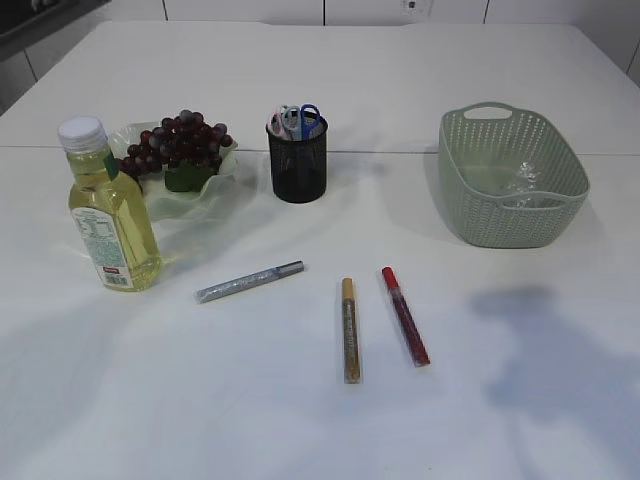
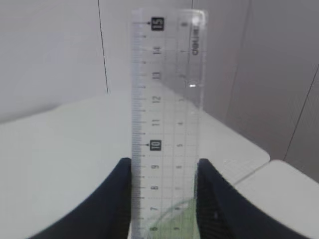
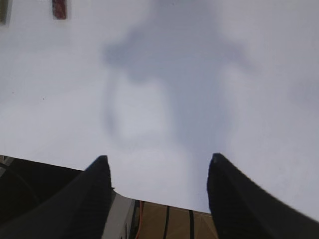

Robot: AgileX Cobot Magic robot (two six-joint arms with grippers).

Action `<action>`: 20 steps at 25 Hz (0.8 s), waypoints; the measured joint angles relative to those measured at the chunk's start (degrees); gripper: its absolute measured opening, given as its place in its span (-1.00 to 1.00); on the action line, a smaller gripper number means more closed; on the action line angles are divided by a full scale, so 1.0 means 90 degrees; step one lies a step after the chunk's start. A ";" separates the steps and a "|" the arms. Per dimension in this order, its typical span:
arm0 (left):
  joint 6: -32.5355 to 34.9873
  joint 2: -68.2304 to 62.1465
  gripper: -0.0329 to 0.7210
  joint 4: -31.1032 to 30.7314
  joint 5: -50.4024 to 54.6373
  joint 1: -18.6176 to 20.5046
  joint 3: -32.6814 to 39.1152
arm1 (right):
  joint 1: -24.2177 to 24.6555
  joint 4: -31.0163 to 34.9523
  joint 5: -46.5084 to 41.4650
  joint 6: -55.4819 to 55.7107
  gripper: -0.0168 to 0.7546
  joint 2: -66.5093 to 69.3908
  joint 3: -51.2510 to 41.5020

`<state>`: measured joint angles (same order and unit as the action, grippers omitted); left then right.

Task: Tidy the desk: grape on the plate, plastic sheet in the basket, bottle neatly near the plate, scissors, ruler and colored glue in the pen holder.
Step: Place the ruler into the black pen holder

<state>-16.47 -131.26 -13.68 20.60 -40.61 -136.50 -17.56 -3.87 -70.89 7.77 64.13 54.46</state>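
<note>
**Ruler held aloft, pen holder next**

The left gripper (image 2: 164, 199) is partly closed on a clear plastic ruler (image 2: 167, 99), its dark fingers (image 2: 117, 194) pressing the two long edges near the low end, so the strip stands out ahead of the wrist camera. That arm is raised out of the exterior view, apparently angled toward the room walls. To finish this step well, it should bring the ruler over the black mesh pen holder (image 1: 297, 165), tip it vertical, and lower it beside the scissors (image 1: 297, 120) already inside before letting go.

The right gripper (image 3: 158, 172) hangs wide open and empty over bare white table (image 3: 209, 99).

Three glue pens, silver (image 1: 249, 281), gold (image 1: 350, 329) and red (image 1: 405, 315), lie loose on the table. The purple grapes (image 1: 180, 142) sit on the pale green plate (image 1: 195, 200), with the yellow oil bottle (image 1: 108, 210) just beside it, and something clear, probably the plastic sheet (image 1: 520, 185), lies in the green woven basket (image 1: 480, 225).
</note>
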 joint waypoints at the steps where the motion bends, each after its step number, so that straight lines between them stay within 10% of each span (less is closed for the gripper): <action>1: 0.0000 -0.0056 -0.20 -0.0103 -0.0300 0.0000 0.0000 | 0.0000 -0.0038 0.0000 0.0000 0.28 0.0000 0.0000; 20: 0.0000 -0.1362 -0.20 -0.0253 -0.2449 -0.0088 0.0061 | 0.0010 -0.0595 0.0000 0.0000 0.28 -0.0235 -0.0006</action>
<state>-16.47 -143.51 -15.96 -1.44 -41.40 -135.96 -17.47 -9.22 -70.89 7.77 62.02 54.41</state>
